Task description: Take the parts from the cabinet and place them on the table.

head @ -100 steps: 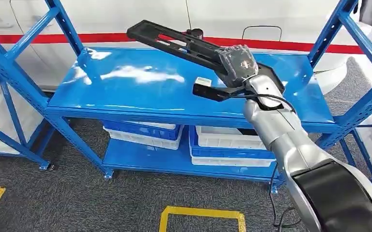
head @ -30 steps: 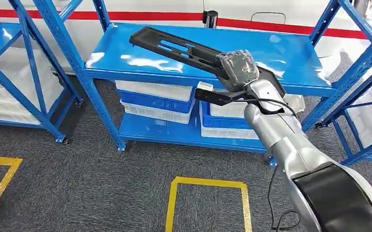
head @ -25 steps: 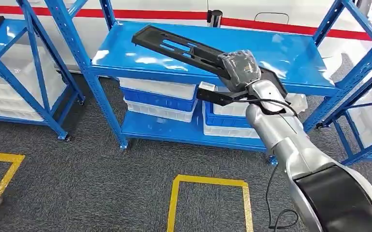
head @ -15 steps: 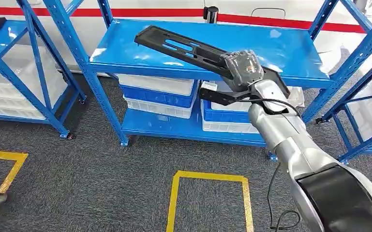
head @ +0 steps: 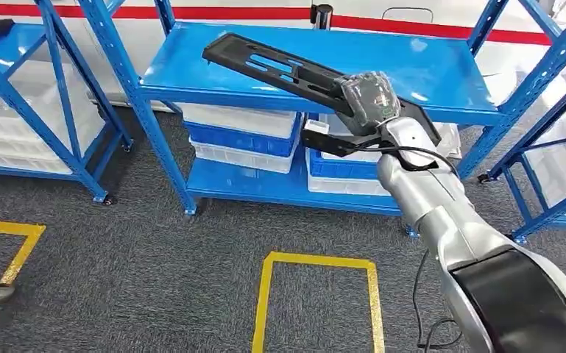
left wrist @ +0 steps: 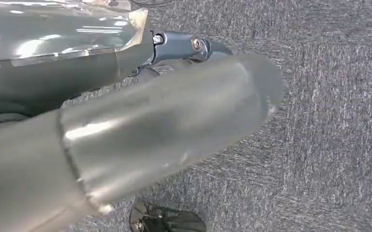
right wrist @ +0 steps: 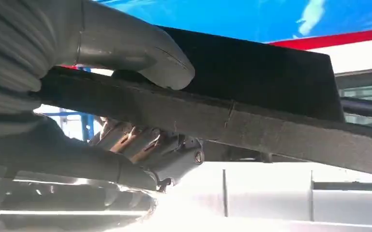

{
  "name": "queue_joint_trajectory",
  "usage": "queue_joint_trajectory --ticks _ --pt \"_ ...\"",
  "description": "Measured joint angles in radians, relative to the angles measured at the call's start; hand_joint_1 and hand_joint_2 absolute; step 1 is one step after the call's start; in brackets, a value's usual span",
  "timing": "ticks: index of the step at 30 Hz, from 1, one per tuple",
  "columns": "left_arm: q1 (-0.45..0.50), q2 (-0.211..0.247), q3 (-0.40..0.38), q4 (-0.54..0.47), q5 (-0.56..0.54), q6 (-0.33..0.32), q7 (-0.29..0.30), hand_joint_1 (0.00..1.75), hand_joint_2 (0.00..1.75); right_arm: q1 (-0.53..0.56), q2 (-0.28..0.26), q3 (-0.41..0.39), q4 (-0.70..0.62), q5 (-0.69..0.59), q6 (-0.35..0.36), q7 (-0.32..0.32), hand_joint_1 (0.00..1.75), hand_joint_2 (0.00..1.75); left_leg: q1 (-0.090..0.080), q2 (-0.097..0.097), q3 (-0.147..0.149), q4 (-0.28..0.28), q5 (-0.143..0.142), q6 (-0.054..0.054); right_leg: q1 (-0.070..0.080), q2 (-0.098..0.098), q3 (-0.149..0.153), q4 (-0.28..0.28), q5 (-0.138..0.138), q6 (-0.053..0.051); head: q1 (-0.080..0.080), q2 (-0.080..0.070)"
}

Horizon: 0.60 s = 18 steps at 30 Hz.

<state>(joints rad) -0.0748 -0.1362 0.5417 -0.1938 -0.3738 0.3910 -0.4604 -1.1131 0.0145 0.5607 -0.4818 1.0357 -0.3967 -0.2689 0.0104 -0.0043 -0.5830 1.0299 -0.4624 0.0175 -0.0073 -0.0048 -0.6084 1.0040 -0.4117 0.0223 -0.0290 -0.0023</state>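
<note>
**One long black part held above the blue cabinet shelf**

One black part [head: 280, 70], long, flat and slotted, is gripped by the right hand [head: 369, 99] and held out above the top shelf of the blue cabinet [head: 441, 73], without being seen to touch it. In the right wrist view the grey thumb [right wrist: 140, 53] is pressed on one face of the part [right wrist: 271, 82] and the darker fingers [right wrist: 140, 140] are curled against the other face. A clear plastic cover is seen over the hand.

The left hand [left wrist: 126, 130] is seen close up over grey carpet; whether it is spread or closed cannot be told.

Below the cabinet's top shelf, stacked white and blue bins [head: 239, 140] are kept in two piles on the lower shelf. One second blue rack [head: 37, 88] is stood to the left of the cabinet, with white bins under it, and a further rack frame [head: 552, 110] is seen to the cabinet's right. In front of the cabinet, yellow tape outlines [head: 313, 261] are laid on the carpet. Behind the cabinet, a white wall with one red stripe [head: 405, 26] is seen. No writing can be read.
</note>
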Motion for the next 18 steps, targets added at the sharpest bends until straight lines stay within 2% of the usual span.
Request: queue_joint_trajectory --ticks 1,2,3,4,5,6,7,8,9,11,12,13,16,17,18 --pt "0.000 0.000 0.000 0.000 0.000 0.000 -0.002 0.00 0.00 0.001 0.000 0.000 0.000 0.002 0.000 0.000 1.68 1.75 0.001 0.001 -0.002 -0.011 0.009 0.011 0.001 0.000 -0.001 -0.001 0.004 0.007 0.000 0.000" --pt "0.000 -0.002 0.000 0.000 0.000 0.000 -0.002 0.00 0.00 0.001 -0.002 0.001 0.000 0.002 0.000 0.002 1.68 1.75 0.008 0.006 -0.001 -0.020 0.021 0.024 0.001 0.000 -0.015 0.010 -0.008 0.009 0.000 0.000" --pt "0.000 -0.001 0.001 0.000 0.000 0.000 -0.005 0.00 0.00 0.000 -0.002 0.001 0.000 0.000 0.000 0.002 1.68 1.75 0.005 0.005 -0.006 -0.023 0.028 0.032 -0.002 0.002 -0.031 0.042 -0.038 0.006 0.002 0.000" --pt "0.000 0.000 0.002 0.000 0.003 0.000 -0.008 0.00 0.00 0.001 -0.001 0.001 0.000 -0.005 0.000 -0.003 1.68 1.75 0.005 0.006 -0.013 -0.023 0.033 0.038 -0.003 0.002 -0.056 0.108 -0.076 -0.001 0.005 0.000" --pt "0.000 0.000 0.003 0.000 0.003 0.000 -0.010 0.00 0.00 0.006 0.000 0.001 0.000 -0.013 0.001 -0.026 1.68 1.75 0.004 0.006 -0.022 -0.023 0.038 0.040 -0.005 0.002 -0.091 0.200 -0.118 -0.004 0.004 0.000" --pt "0.000 0.000 0.005 0.000 0.003 0.000 -0.011 0.00 0.00 0.014 0.001 0.001 0.000 -0.023 0.003 -0.056 1.68 1.75 0.004 0.006 -0.029 -0.023 0.044 0.040 -0.005 0.002 -0.119 0.278 -0.147 -0.003 0.005 0.000" --pt "0.000 0.000 0.008 0.000 0.003 -0.001 -0.011 0.00 0.00 0.024 0.002 0.002 0.000 -0.028 0.003 -0.077 1.68 1.75 0.004 0.005 -0.036 -0.022 0.049 0.039 -0.005 0.002 -0.128 0.317 -0.157 0.004 0.005 0.000" --pt "0.001 -0.001 0.009 0.000 0.003 -0.001 -0.011 0.00 0.00 0.032 0.003 0.005 -0.001 -0.030 0.003 -0.087 1.68 1.75 0.004 0.005 -0.042 -0.022 0.054 0.037 -0.006 0.002 -0.112 0.302 -0.151 0.010 0.005 0.000" --pt "0.002 -0.001 0.010 0.000 0.003 -0.001 -0.011 0.00 0.00 0.038 0.006 0.008 -0.003 -0.031 0.003 -0.089 1.68 1.75 0.004 0.004 -0.047 -0.021 0.059 0.034 -0.007 0.002 -0.073 0.246 -0.133 0.017 0.005 0.000" --pt "0.002 -0.001 0.011 0.000 0.003 -0.001 -0.011 0.00 0.00 0.038 0.009 0.010 -0.009 -0.033 0.003 -0.090 1.68 1.75 0.005 0.004 -0.055 -0.019 0.066 0.025 -0.013 0.002 0.035 0.064 -0.081 0.029 0.005 0.000" --pt "0.002 -0.001 0.012 0.000 0.003 -0.001 -0.011 0.00 0.00 0.037 0.010 0.011 -0.015 -0.034 0.003 -0.092 1.68 1.75 0.000 0.004 -0.060 -0.016 0.070 0.018 -0.014 0.003 0.061 -0.001 -0.087 0.024 0.005 0.000" --pt "0.001 0.000 0.013 0.000 0.003 -0.001 -0.011 0.00 0.00 0.037 0.016 0.011 -0.019 -0.037 0.003 -0.097 1.68 1.75 -0.002 0.003 -0.064 -0.015 0.074 0.011 -0.002 0.005 0.066 -0.001 -0.074 0.017 0.003 0.000" --pt "0.005 -0.001 0.017 0.000 0.003 -0.001 -0.011 0.00 0.00 0.044 0.015 0.011 -0.024 -0.072 0.021 -0.158 1.68 1.75 0.001 0.003 -0.068 -0.020 0.090 -0.008 -0.001 0.006 0.055 0.005 -0.062 -0.003 0.005 0.000" --pt "0.007 0.001 0.019 0.000 0.005 -0.001 -0.011 0.00 0.00 0.047 0.017 0.011 -0.037 -0.126 0.063 -0.244 1.68 1.75 0.006 0.002 -0.078 -0.015 0.083 -0.010 -0.019 0.005 0.052 0.000 -0.051 -0.016 0.003 0.000" --pt "0.007 0.001 0.022 0.000 0.006 -0.001 -0.011 0.00 0.00 0.053 0.019 0.012 -0.049 -0.162 0.094 -0.303 1.68 1.75 0.006 0.002 -0.089 0.012 0.048 -0.016 -0.016 0.006 0.047 0.000 -0.045 -0.023 0.002 0.000"
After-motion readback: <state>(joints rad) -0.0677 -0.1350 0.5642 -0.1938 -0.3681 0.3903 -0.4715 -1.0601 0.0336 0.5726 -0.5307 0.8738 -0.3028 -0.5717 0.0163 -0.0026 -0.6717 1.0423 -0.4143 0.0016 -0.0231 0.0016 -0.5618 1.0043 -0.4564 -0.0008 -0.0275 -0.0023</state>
